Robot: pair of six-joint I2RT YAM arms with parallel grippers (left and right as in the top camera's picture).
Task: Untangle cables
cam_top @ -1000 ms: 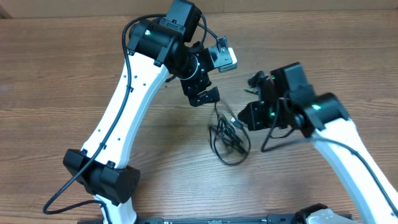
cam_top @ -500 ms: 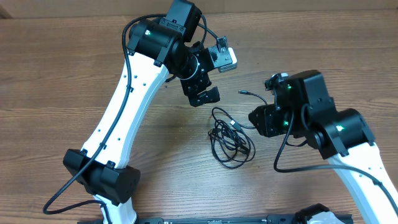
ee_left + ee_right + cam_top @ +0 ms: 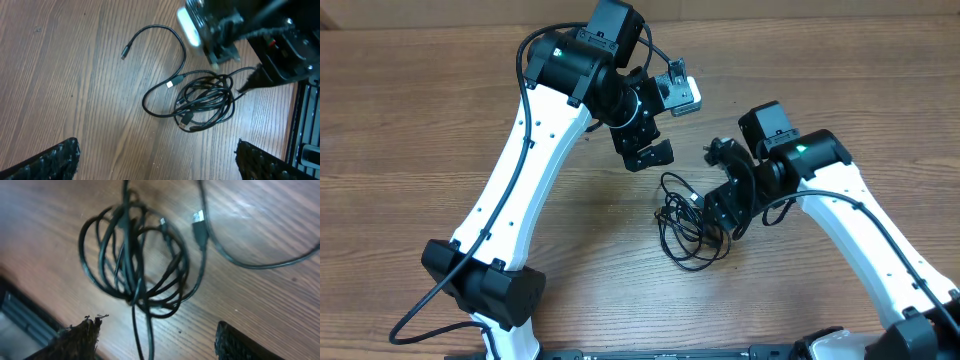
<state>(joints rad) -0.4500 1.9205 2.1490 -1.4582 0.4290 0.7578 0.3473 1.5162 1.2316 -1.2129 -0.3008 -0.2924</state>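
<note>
The cables (image 3: 688,225) lie as a tangle of thin black loops on the wooden table between the two arms. In the left wrist view the cables (image 3: 205,100) show one strand arcing away to a small plug (image 3: 124,51). My left gripper (image 3: 665,125) hangs open above and behind the tangle, and its wrist view shows the left gripper (image 3: 157,160) with nothing in it. My right gripper (image 3: 722,182) is open at the tangle's right edge. In its own view the right gripper (image 3: 157,337) has a strand of the cables (image 3: 135,255) running loose between its fingers.
A silver-tipped flat plug (image 3: 198,217) lies beside the loops. A black rail (image 3: 670,352) runs along the table's near edge. The left arm's base (image 3: 485,290) stands at the front left. The right arm's wrist (image 3: 240,30) fills the top right of the left wrist view.
My right gripper went from shut to open and let go of a strand. It swung out to the right, then back to the tangle. The loops now lie flatter. The left arm stayed put.
</note>
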